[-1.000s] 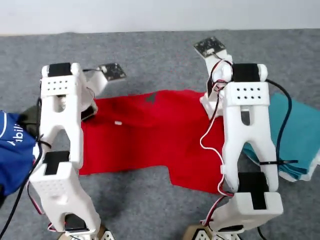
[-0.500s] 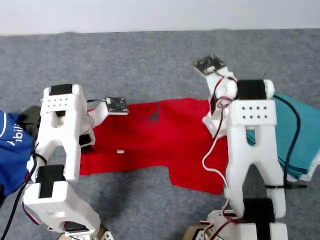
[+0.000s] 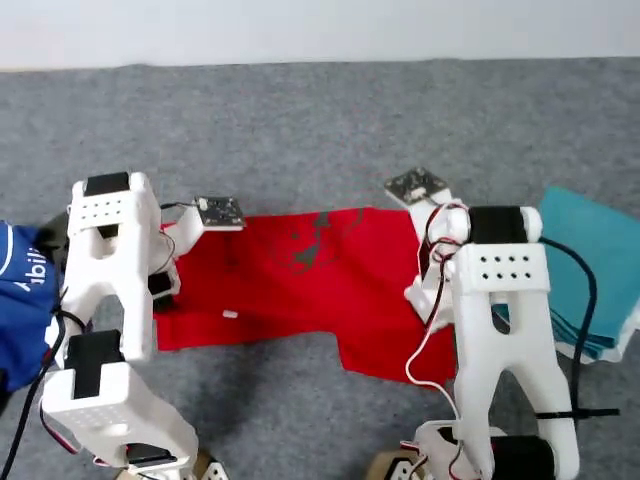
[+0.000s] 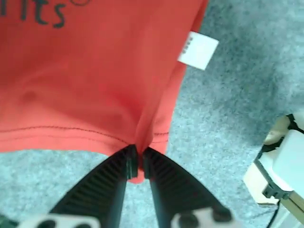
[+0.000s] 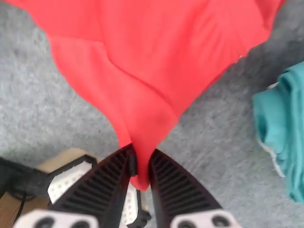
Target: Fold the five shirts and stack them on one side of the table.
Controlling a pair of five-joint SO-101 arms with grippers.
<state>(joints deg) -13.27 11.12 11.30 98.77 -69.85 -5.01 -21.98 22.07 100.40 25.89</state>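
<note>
1. State of the end effectors: the left end effector (image 4: 135, 164) is closed on the red shirt (image 3: 300, 290), its jaws pinching a bunched fold at the stitched hem. The right end effector (image 5: 140, 168) is likewise closed on a gathered point of the same shirt.
2. Location of the workpiece: the red shirt lies on the grey table (image 3: 300, 120) between the two arms, print side up. One sleeve projects past its near edge, close to the right arm.
3. Governing relation: the shirt's long axis runs left to right across the table. Each end effector holds one end of that axis, so neither arm is the nearer one and the load is shared.
4. Direction from the end effectors: in both wrist views the cloth fans out from the jaws and away from the arm bases. The free body of the shirt therefore lies beyond the grip points, toward the far side of the table.
5. Judgement: this looks like a fold along the long axis in progress. The coming move calls for both grip points to travel together and square to that axis, otherwise the fold line will skew.
6. Secondary items: a white label (image 4: 198, 49) hangs at the shirt edge near the left grip. A teal garment (image 3: 600, 270) lies just beside the shirt on the right side, and a blue garment (image 3: 20, 300) lies at the left edge.
</note>
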